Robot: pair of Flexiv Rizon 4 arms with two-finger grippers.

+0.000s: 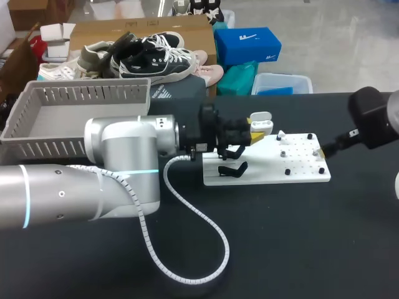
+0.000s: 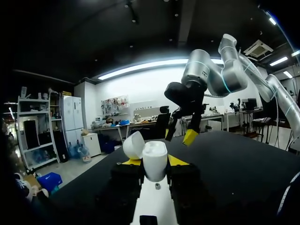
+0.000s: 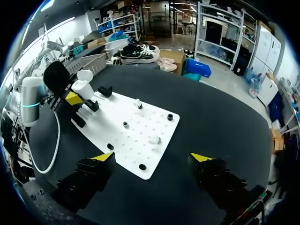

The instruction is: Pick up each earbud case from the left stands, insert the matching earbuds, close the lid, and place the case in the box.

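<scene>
The white rounded plastic earbud case [image 2: 155, 158] stands upright with its hinged lid [image 2: 133, 145] swung open to one side, smooth and glossy, its top pale and unmarked. It sits squarely between the yellow-tipped fingers [image 2: 132, 162] of the left tool [image 2: 154, 162], which is clenched on it from both sides, so the case is carried in the air above the left end of the flat white pegboard [image 3: 136, 140] rather than resting on anything. Just beneath and beside it on that board are the curved black stands [image 1: 234, 168]. The inside of the case faces the head view, but whether it holds earbuds cannot be told. Farther along the board, among short black pegs, lies a small white piece [image 3: 153, 139], too small to make out clearly. The right tool [image 3: 153, 158] hangs over the board's far end, well apart from the case, its two fingers spread wide and gripping nothing. The board lies on the black counter [image 1: 280, 237]; a grey slatted plastic basket [image 1: 81, 93] stands at the counter's left rear, partly hidden behind the left arm
</scene>
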